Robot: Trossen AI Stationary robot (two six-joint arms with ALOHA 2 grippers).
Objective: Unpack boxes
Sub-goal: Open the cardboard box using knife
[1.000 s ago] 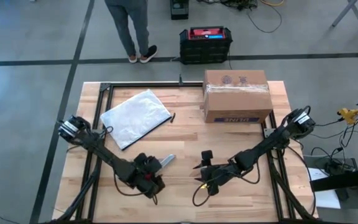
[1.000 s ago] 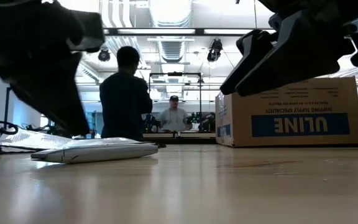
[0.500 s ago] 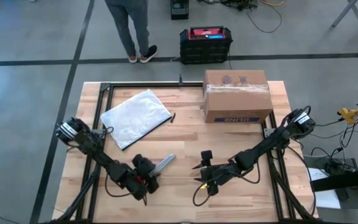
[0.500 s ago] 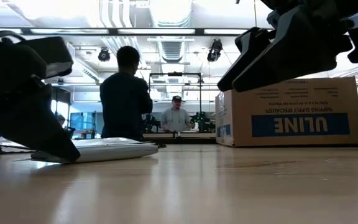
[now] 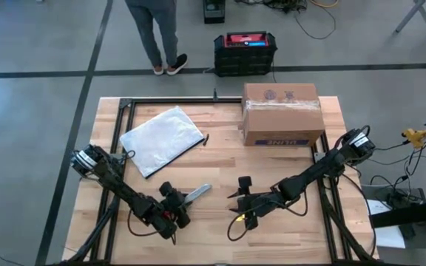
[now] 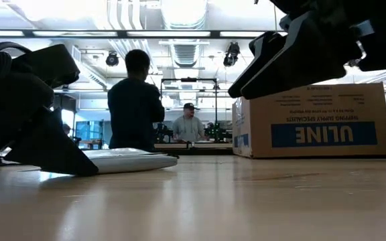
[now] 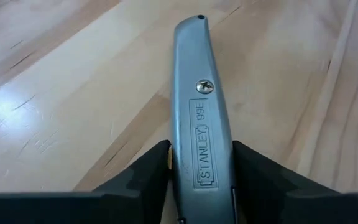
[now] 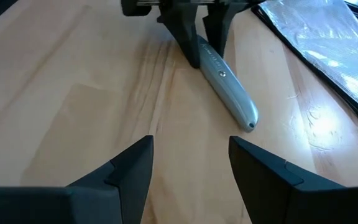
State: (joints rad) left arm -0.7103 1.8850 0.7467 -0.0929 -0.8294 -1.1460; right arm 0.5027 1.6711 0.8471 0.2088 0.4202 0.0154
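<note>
The brown ULINE cardboard box [image 5: 282, 114] stands shut on its base at the table's far right, with clear tape over its top flaps; the low view shows its labelled side [image 6: 313, 120]. A grey Stanley utility knife [image 5: 197, 193] lies on the table's near middle, in my left gripper [image 7: 201, 149], which is shut on it. My right gripper [image 8: 190, 142] is open, hovers just right of the knife [image 8: 229, 81] and points at it. It touches nothing. My left gripper pinches the knife's grey body [image 7: 202, 155] between its two fingers [image 7: 151, 174], on the half nearest the wrist. The fingers lie along the knife, coming in low from the table's near left. The free end [image 8: 247, 121] points far-right, close over the wood; I cannot tell whether it touches.
A silvery plastic bag [image 5: 161, 139] lies flat at the table's far left. A black-and-red case [image 5: 245, 52] sits on the floor beyond the far edge, and a person [image 5: 157, 33] stands there. Bare wood [image 5: 220, 159] lies between the bag, the box and the grippers.
My left gripper has come down toward the tabletop and the knife and shifted a little toward the table's left, closing on it. The knife still lies on the table, nearly where it was. My right gripper has edged slightly toward the knife.
</note>
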